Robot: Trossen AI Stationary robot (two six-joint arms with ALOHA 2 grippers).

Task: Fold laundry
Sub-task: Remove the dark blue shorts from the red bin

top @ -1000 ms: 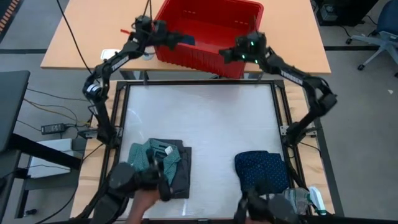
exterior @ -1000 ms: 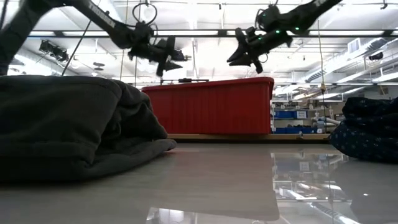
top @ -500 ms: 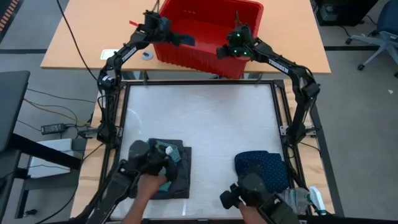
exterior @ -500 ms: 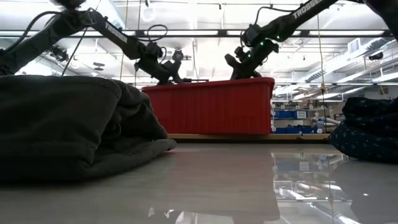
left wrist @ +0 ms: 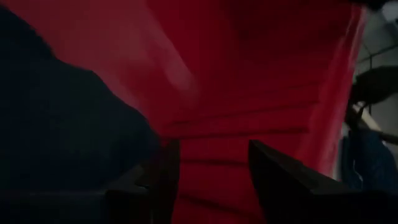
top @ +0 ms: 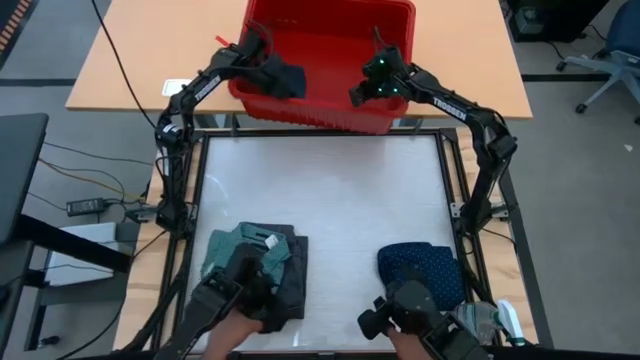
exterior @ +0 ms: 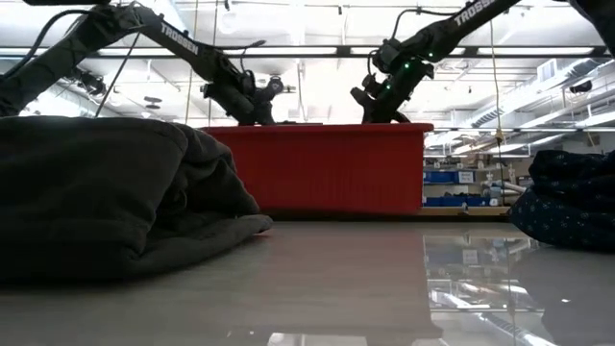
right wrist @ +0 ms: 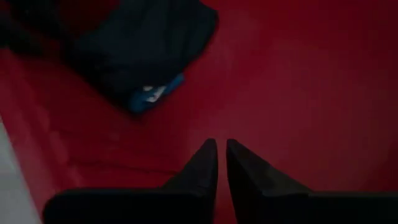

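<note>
- Reaching into the red basket, both grippers hover by a dark garment; two folded piles lie on the table.
- Left gripper: fingers apart, empty, garment beside.
- Right gripper: fingers nearly together, empty; next, it must open again before grasping.

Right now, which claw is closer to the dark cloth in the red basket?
Left. The left claw is right by the dark cloth; the right claw is across the basket from it.
</note>
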